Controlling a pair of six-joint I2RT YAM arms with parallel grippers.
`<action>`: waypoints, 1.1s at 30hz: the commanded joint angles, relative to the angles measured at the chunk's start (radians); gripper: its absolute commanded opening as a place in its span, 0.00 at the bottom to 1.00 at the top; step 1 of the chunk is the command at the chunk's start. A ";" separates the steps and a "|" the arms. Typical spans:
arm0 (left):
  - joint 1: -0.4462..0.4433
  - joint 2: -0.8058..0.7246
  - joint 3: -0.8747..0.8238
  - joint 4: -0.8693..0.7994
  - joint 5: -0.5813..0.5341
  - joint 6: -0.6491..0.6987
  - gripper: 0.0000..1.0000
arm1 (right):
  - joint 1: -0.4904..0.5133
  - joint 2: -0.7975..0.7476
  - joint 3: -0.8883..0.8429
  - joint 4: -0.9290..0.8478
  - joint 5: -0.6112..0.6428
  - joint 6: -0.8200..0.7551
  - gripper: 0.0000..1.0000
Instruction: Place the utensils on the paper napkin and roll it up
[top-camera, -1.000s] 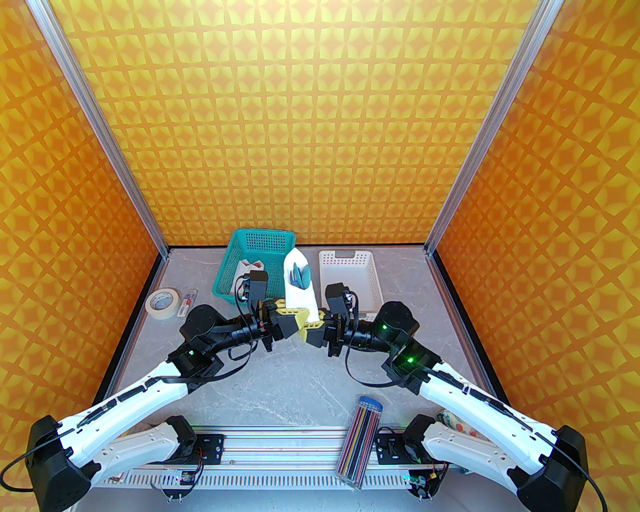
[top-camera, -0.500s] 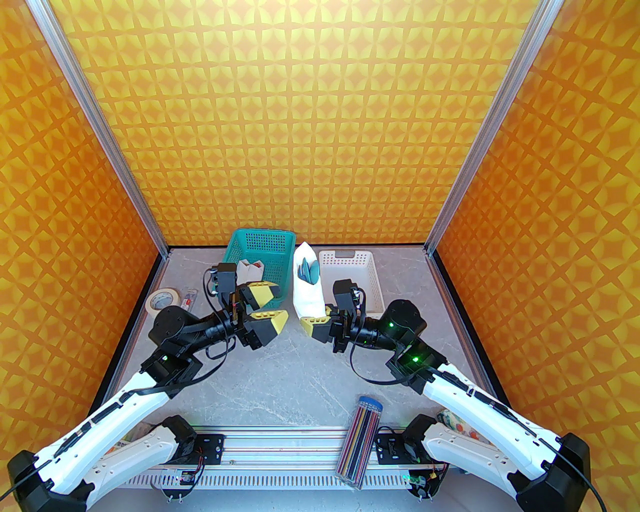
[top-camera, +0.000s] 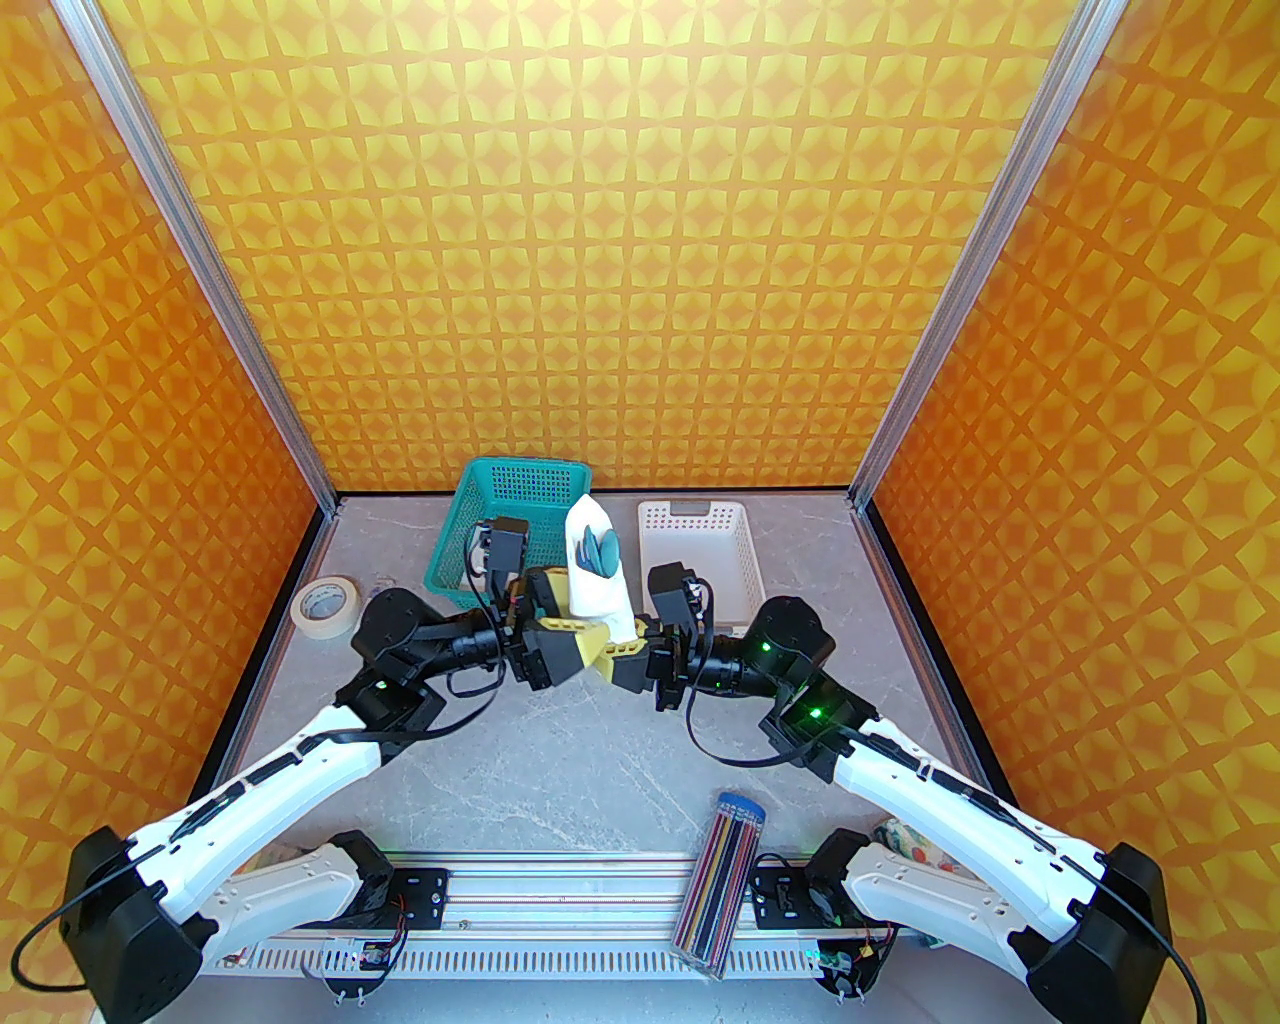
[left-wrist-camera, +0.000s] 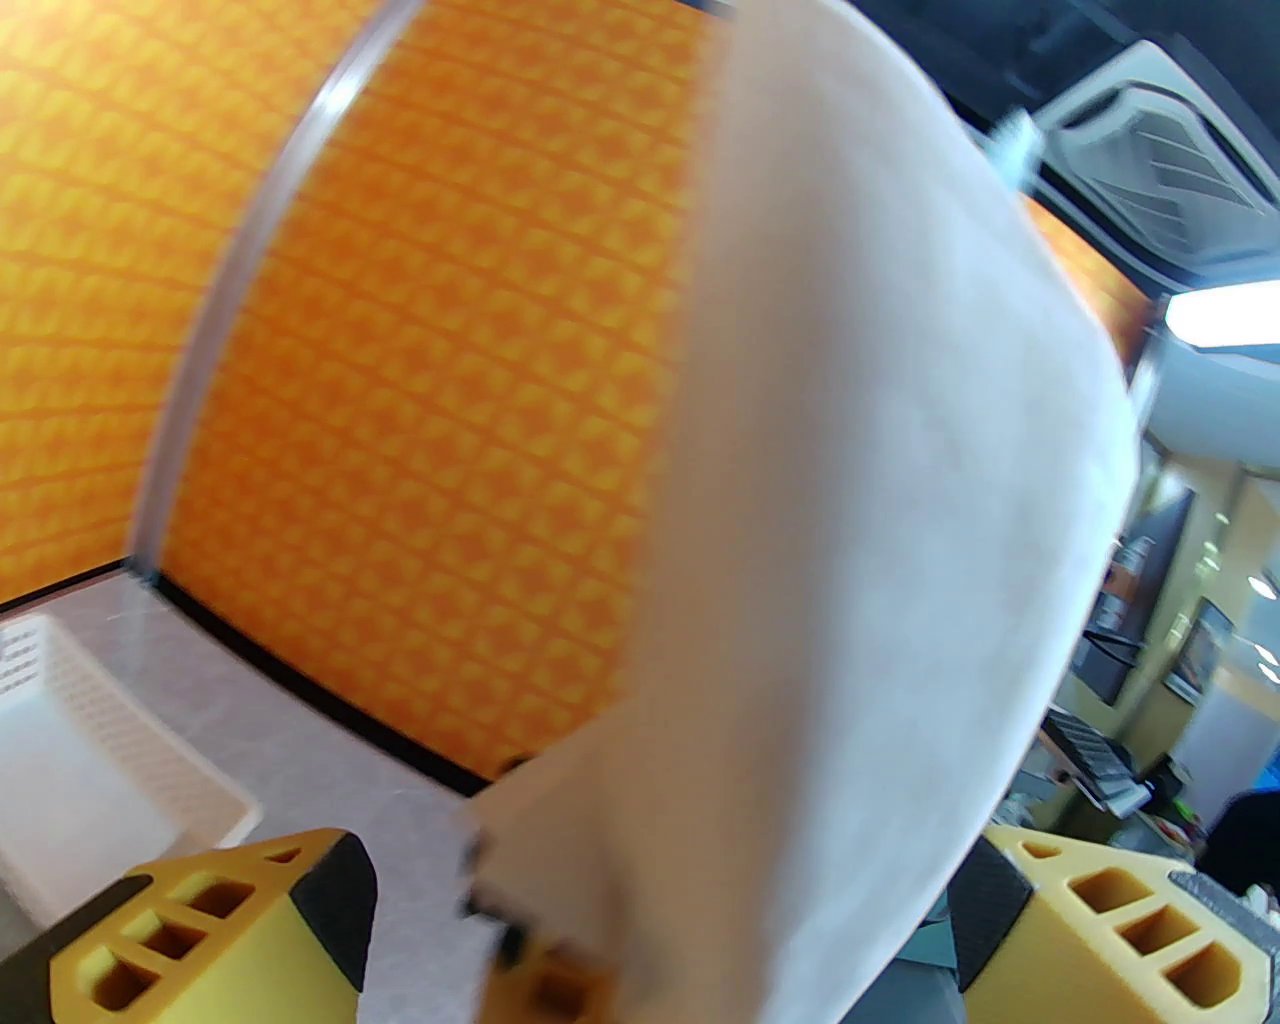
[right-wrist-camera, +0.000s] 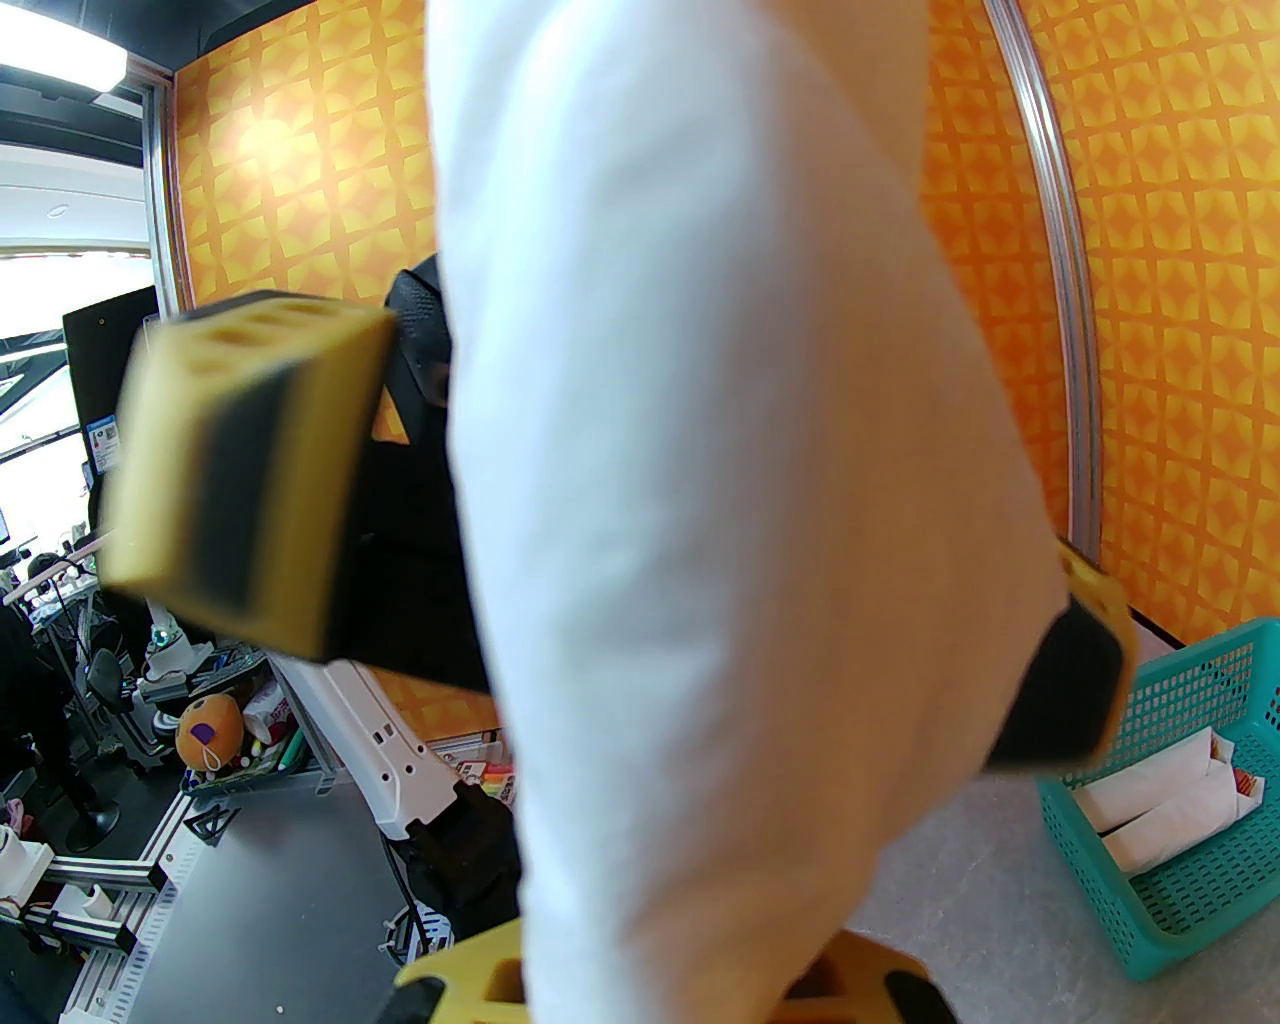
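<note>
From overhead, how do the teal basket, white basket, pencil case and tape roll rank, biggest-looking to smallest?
1. Teal basket and white basket: about alike, teal partly hidden.
2. Pencil case, nearer the camera.
3. Tape roll.

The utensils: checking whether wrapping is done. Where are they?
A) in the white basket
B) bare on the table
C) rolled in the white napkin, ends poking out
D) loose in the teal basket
C: teal ends of the utensils stick out of the rolled paper napkin, which the right tool grips low down.
</note>
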 joint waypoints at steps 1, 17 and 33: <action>-0.014 0.019 0.039 0.071 0.063 -0.019 0.99 | 0.009 0.008 0.043 0.040 -0.017 0.015 0.05; -0.029 0.017 0.038 0.105 0.087 -0.003 0.62 | 0.018 -0.023 0.027 0.018 0.045 0.009 0.05; -0.027 -0.017 0.035 0.077 0.051 0.041 0.29 | 0.017 -0.061 0.019 -0.080 0.117 -0.034 0.05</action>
